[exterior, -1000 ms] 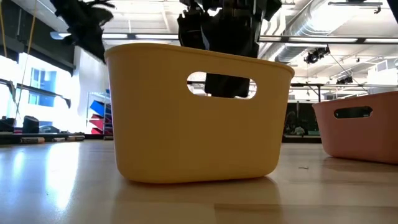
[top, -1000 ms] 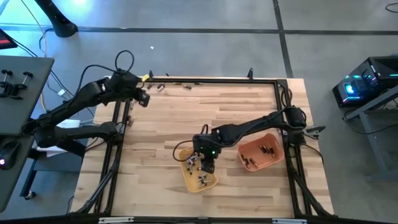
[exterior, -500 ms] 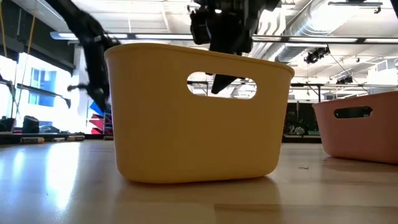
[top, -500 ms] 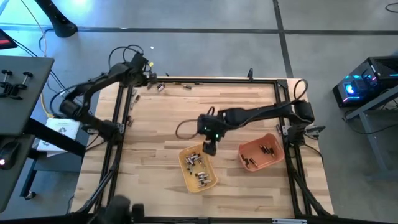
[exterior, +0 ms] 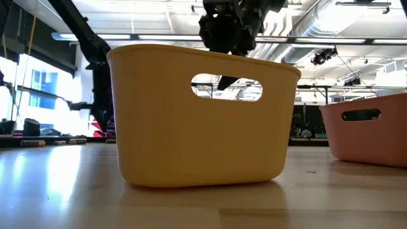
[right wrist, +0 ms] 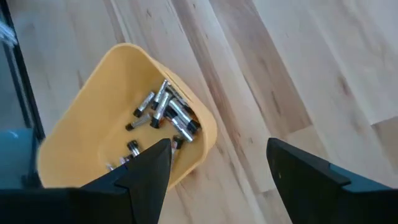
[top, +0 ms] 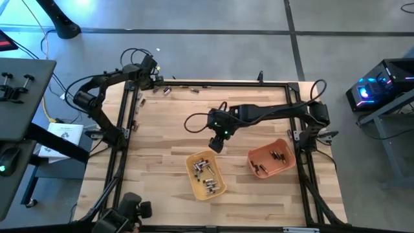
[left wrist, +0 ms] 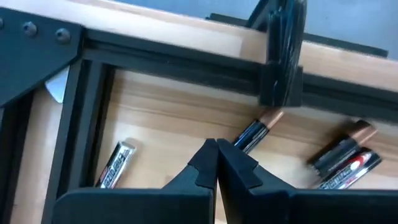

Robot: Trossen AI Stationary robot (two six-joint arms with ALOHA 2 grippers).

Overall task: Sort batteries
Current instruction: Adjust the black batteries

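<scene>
Yellow tray (top: 207, 176) near the bench's (top: 168, 149) front holds a heap of batteries (right wrist: 165, 112); orange tray (top: 272, 158) beside it holds a few more. Right tool (top: 217, 143) hangs above the bench just behind the yellow tray, jaws wide apart and empty. Left tool (left wrist: 216, 163) sits at the far left corner, jaws pressed together on nothing. Loose cells remain there: a copper-topped battery (left wrist: 257, 129) lies just ahead of its fingertips, long axis slanting away from them, with others to either side. Judgement: the left arm is far nearer these; it must open before straddling that cell across its long axis.
</scene>
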